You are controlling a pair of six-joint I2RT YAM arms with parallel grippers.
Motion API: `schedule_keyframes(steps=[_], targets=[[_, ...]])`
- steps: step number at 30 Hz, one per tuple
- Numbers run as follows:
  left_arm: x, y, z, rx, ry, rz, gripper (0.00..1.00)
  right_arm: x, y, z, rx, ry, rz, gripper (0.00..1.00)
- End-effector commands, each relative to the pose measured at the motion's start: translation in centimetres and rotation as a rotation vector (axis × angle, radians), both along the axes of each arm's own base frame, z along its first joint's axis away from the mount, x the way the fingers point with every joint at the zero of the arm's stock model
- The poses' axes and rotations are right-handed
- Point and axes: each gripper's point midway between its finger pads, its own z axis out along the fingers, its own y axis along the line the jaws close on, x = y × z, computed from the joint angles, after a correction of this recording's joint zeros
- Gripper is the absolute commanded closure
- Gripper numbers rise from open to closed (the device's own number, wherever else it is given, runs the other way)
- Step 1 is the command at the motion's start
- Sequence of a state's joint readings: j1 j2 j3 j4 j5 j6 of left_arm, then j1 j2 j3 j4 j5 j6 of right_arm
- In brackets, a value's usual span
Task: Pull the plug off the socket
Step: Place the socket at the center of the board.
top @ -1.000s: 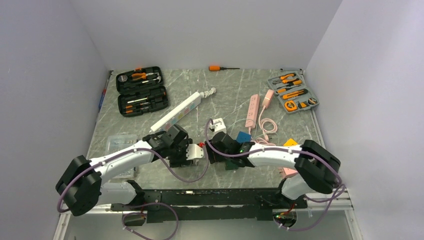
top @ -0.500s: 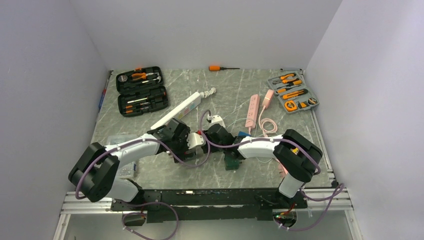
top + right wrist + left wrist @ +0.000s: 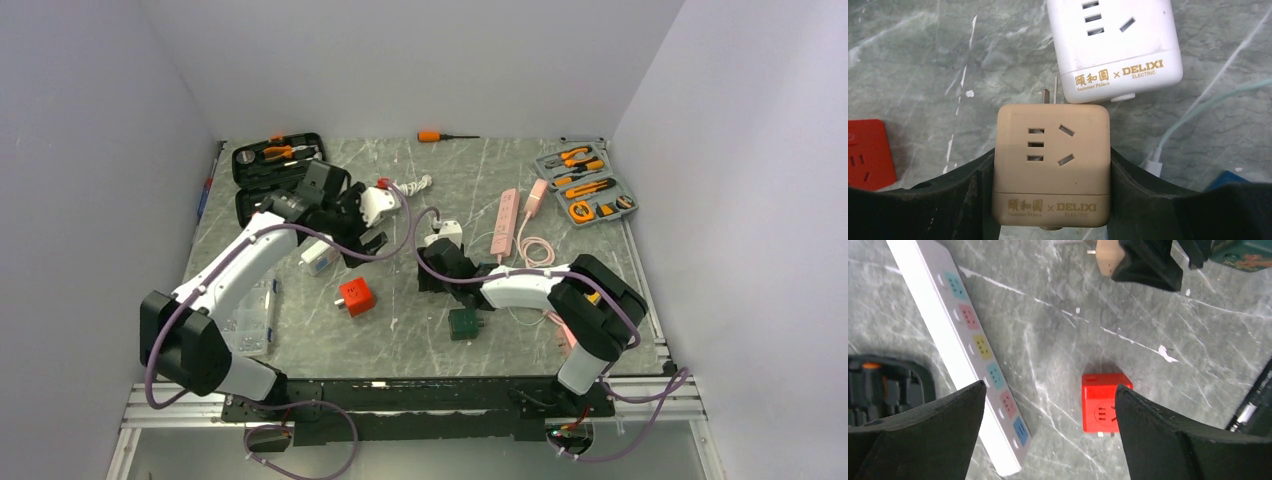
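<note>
Right wrist view: right jaws clamped on beige DELIXI cube plug point(image 3: 1051, 165), pins point(image 3: 1046, 95) bare just ahead, white DELIXI socket point(image 3: 1113, 45) beyond the tips; left jaws wide open, empty; looks unplugged, next back straight off.

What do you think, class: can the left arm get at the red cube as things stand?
Probably yes. The left gripper hangs open, and the red cube sits alone on bare table, framed between its fingers in the wrist view. The power strip lies clear to the other side.
</note>
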State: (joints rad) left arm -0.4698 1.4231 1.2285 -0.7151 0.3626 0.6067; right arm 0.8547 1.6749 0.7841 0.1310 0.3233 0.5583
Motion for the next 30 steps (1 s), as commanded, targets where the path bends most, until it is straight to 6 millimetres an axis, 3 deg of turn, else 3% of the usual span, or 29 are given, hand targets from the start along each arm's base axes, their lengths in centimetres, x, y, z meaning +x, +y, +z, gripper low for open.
schedule_keyframes(steps=[1, 3, 6, 10, 11, 17, 21, 26, 30], targets=[[-3.5, 2.5, 0.0, -0.012, 0.209, 0.029, 0.01, -0.4, -3.0, -1.4, -0.093, 0.032, -0.060, 0.86], [-3.8, 3.6, 0.1, -0.034, 0.235, 0.052, 0.01, -0.4, -2.8, -1.1, -0.086, 0.028, -0.048, 0.72], [-3.7, 5.5, 0.4, -0.073, 0.236, 0.114, 0.01, -0.4, -2.4, -0.5, -0.072, 0.018, -0.023, 0.39], [-3.9, 7.4, 0.5, -0.103, 0.230, 0.197, 0.01, -0.5, -1.8, 0.8, -0.046, 0.006, 0.008, 0.04], [-4.0, 7.8, 0.5, -0.109, 0.232, 0.212, 0.01, -0.4, -1.6, 1.3, -0.039, 0.002, 0.016, 0.01], [-3.7, 10.3, 0.5, -0.118, 0.226, 0.319, 0.01, -0.7, -0.4, 6.0, 0.039, -0.041, 0.069, 0.00], [-3.8, 11.3, 1.0, -0.163, 0.251, 0.352, 0.01, -1.6, -0.4, 10.8, 0.098, -0.093, 0.112, 0.00], [-2.9, 14.0, 2.1, -0.210, 0.197, 0.438, 0.01, -2.6, -3.1, 15.8, 0.108, -0.171, 0.080, 0.00], [-2.4, 16.2, 2.7, -0.268, 0.157, 0.514, 0.01, -2.1, -7.8, 17.6, 0.076, -0.201, -0.053, 0.00]])
